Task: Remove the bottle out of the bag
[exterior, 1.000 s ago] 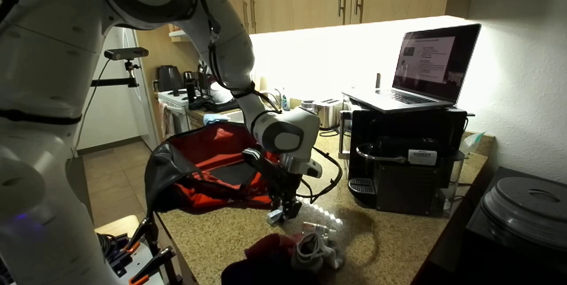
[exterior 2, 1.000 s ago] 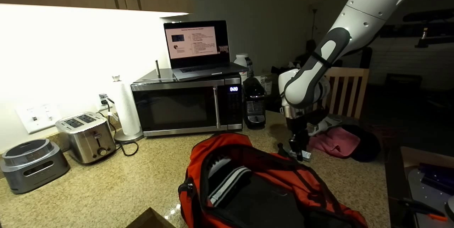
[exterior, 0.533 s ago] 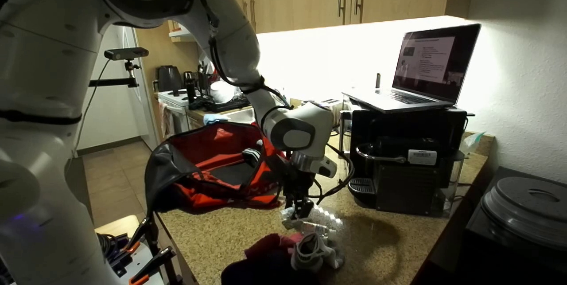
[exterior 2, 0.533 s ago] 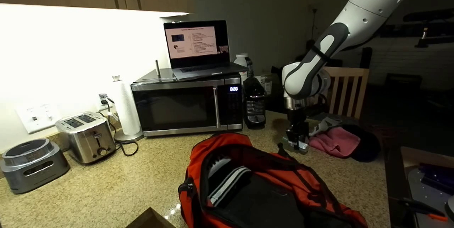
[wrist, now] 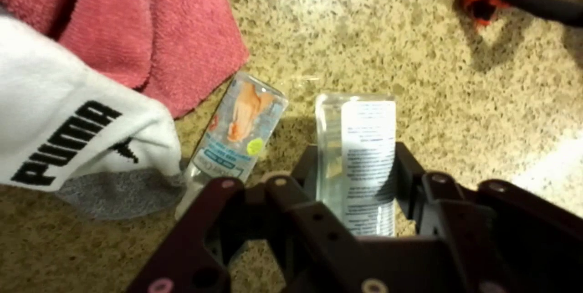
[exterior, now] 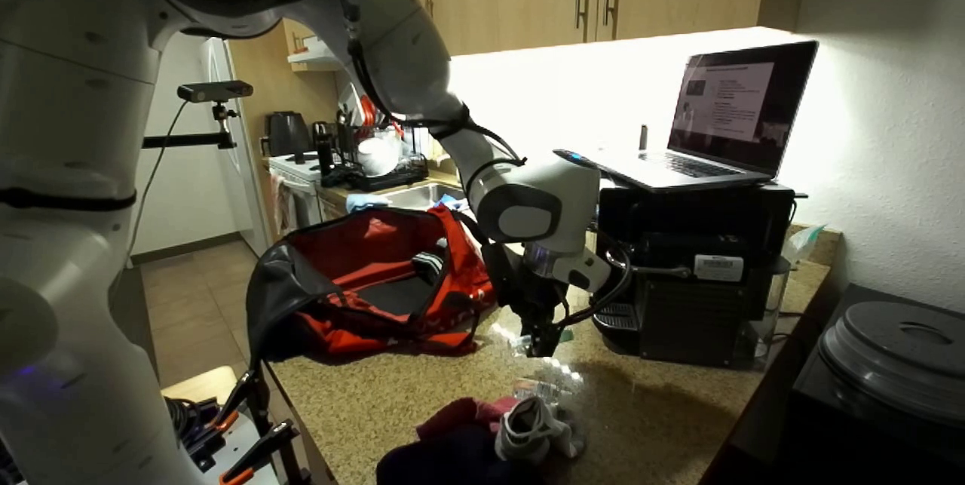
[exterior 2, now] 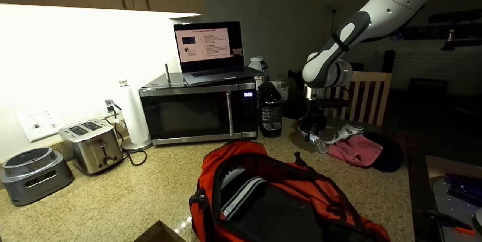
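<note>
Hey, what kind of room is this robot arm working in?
Most likely a home kitchen: a microwave and a toaster stand on a speckled counter, and an exterior view also shows a metal sink.

The bag [exterior: 362, 259] is red and black, the white-labelled bottle [wrist: 357, 165] clear, the counter [exterior 2: 150, 185] speckled tan.

In wrist view: black PUMA and leaping-cat mark on white sock [wrist: 86, 110]; text on left bottle [wrist: 237, 133] and right bottle [wrist: 356, 165] unreadable. In an exterior view: microwave display [exterior 2: 248, 94] 0:20; laptop screen [exterior 2: 205, 45] text too small.
</note>
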